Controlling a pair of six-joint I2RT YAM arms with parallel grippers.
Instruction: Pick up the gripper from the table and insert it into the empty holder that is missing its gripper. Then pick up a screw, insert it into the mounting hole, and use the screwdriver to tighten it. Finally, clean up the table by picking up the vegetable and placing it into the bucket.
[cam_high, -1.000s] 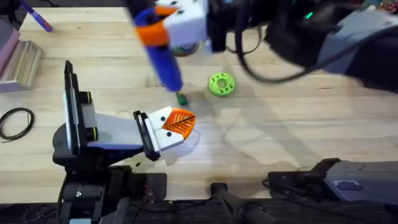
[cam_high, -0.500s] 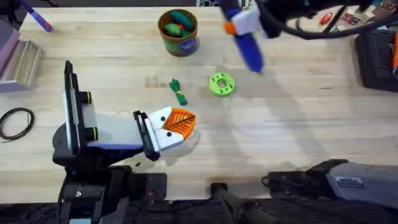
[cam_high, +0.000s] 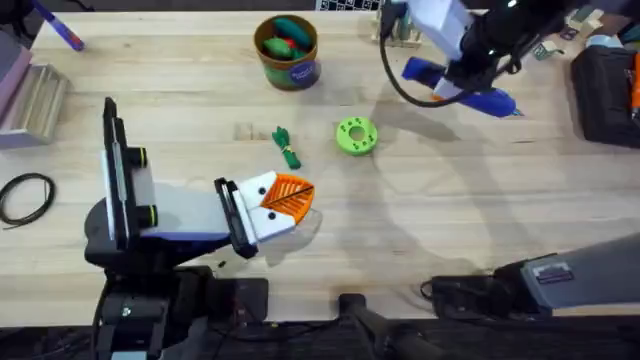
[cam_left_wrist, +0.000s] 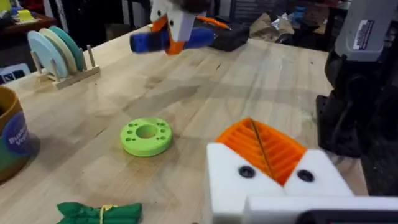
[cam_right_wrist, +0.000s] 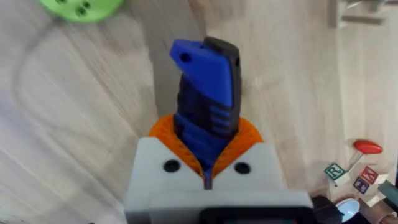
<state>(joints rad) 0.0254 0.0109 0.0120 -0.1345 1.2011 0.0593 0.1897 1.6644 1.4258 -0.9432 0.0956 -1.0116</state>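
1. The screwdriver (cam_high: 462, 84) is clamped in the right gripper (cam_high: 450, 55); the wrist view shows its blue body (cam_right_wrist: 205, 99) squeezed between the two orange pads, the rest sticking out in front of the fingers.
2. It hangs above the far right part of the table (cam_high: 420, 220), not touching the wood as far as I can judge.
3. The vegetable (cam_high: 287, 147) lies flat on the wood, well apart from this claw, toward the left arm. The bucket (cam_high: 287, 50) stands beyond the vegetable, upright, with green and red toys inside.
4. The green disc (cam_high: 356, 135) lies between the vegetable and the right claw.
5. The left gripper (cam_high: 285, 205) rests low near the vegetable, clenched on nothing; the orange pads meet in its wrist view.
6. Risk: the screwdriver is held near one end, so its weight may turn it in the pads, and it can slip or fall hard when it is put down.
7. Risk: the vegetable is slim and flat, so fingers may scrape the table and push it away instead of grasping.
8. The surface is pale wood, with a plate rack (cam_left_wrist: 59, 56) at the far edge and dark clutter behind.
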